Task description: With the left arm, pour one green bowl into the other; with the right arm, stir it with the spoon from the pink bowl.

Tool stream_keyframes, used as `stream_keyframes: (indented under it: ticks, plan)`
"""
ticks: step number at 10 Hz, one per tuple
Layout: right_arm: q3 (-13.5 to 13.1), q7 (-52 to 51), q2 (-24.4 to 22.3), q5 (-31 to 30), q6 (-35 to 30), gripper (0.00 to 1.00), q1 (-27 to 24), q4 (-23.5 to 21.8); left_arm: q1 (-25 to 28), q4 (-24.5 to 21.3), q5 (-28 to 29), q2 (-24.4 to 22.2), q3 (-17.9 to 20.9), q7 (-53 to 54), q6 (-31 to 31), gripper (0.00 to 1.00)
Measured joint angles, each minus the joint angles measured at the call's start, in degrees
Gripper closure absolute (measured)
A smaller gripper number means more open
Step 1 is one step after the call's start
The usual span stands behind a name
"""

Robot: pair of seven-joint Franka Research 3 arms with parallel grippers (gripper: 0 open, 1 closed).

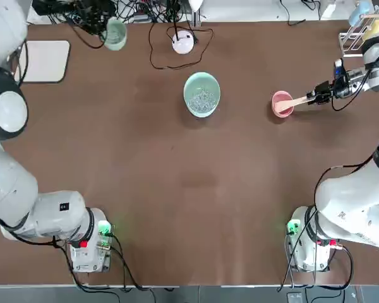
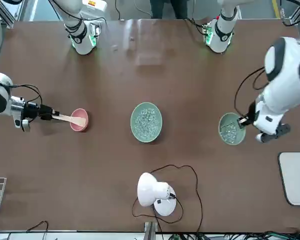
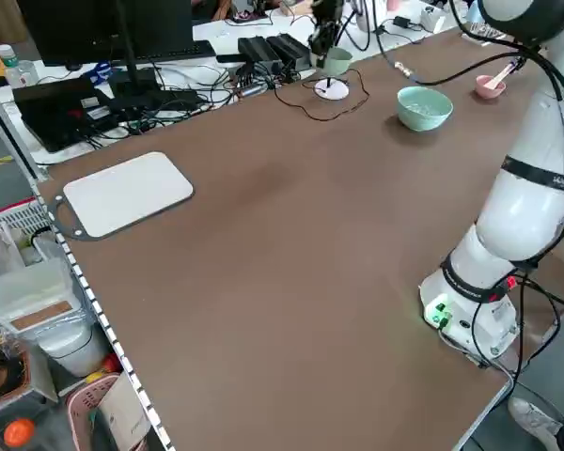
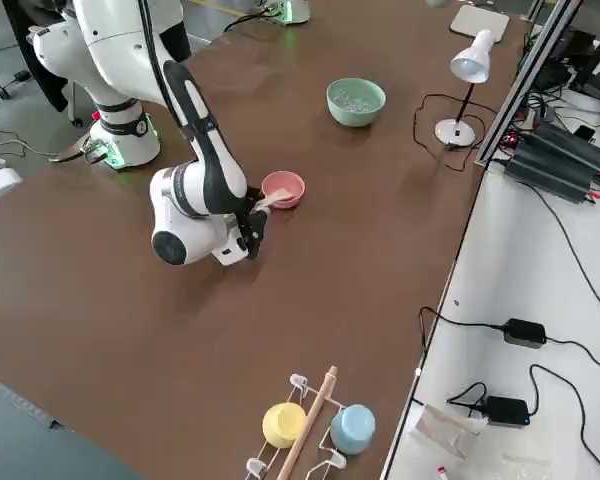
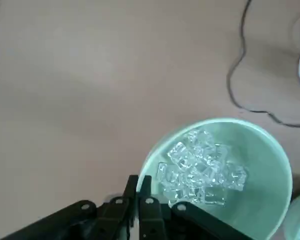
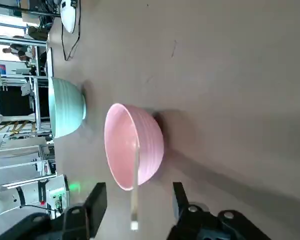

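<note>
My left gripper is shut on the rim of the small green bowl, which hangs upright above the table's left side with clear bits inside; the same bowl shows beside the left arm. The larger mint bowl stands mid-table, also holding clear bits. To its right the pink bowl has the wooden spoon lying in it, handle out over the rim. My right gripper is open, one finger on each side of the spoon handle, with gaps on both sides.
A white desk lamp with a looping black cable stands beyond the mint bowl. A white pad lies at the far left. A rack with a yellow and a blue cup sits at the far right corner. Cables crowd the far edge.
</note>
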Motion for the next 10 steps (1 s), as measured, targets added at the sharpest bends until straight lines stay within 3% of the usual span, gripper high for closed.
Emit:
stream_keyframes:
  ticks: [4,7,10]
  plan:
    - [-0.02,-0.49,1.19,0.07,-1.77,0.47,-0.71,0.95,-11.92,5.47,8.51,3.90,-0.16,-22.57,-2.51,0.95]
    - [-0.10,-0.49,1.22,0.28,-3.22,0.49,-1.38,1.24,-20.42,9.41,14.78,8.53,0.02,-32.46,-7.90,0.95]
    - [-0.11,-0.50,1.22,0.43,-3.86,0.60,-1.74,1.29,-29.33,10.09,23.72,12.95,0.11,-45.25,-10.58,0.95]
